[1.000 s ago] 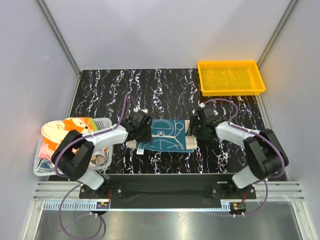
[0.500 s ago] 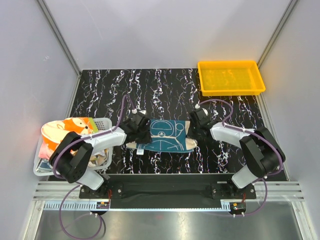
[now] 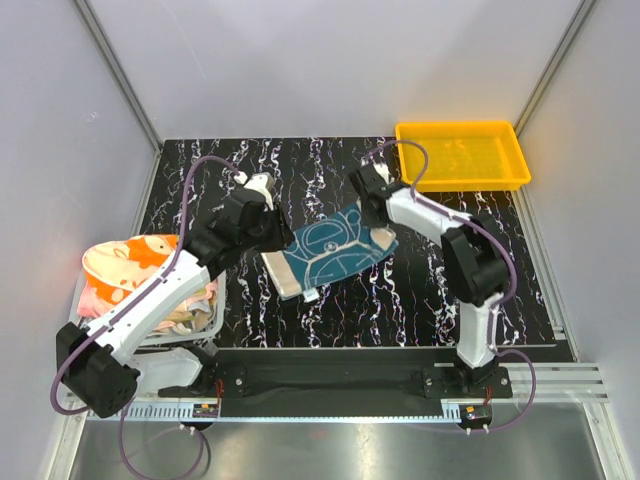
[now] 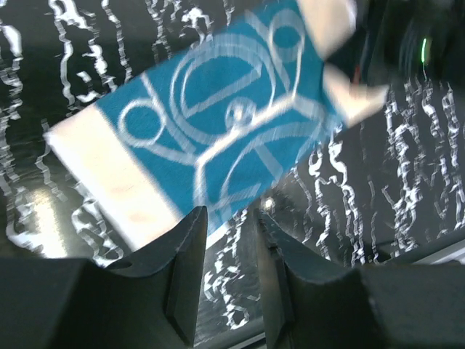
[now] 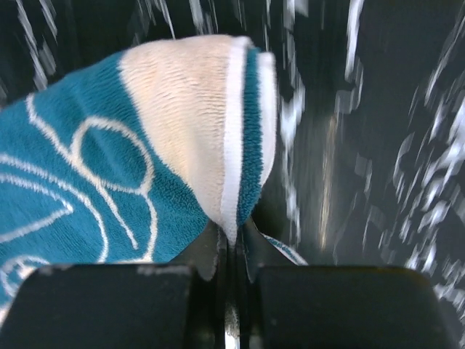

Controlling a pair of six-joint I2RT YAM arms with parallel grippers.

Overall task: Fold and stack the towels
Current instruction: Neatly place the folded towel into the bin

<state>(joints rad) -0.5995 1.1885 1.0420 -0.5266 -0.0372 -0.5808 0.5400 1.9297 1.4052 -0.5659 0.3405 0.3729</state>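
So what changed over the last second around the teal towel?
The right tool closed on the teal towel at its right end and swung that end toward the far side, so the towel now lies diagonally. The left tool lifted off the towel's left end and rose well above it, jaws apart, holding nothing. The white basket and yellow tray stayed put.
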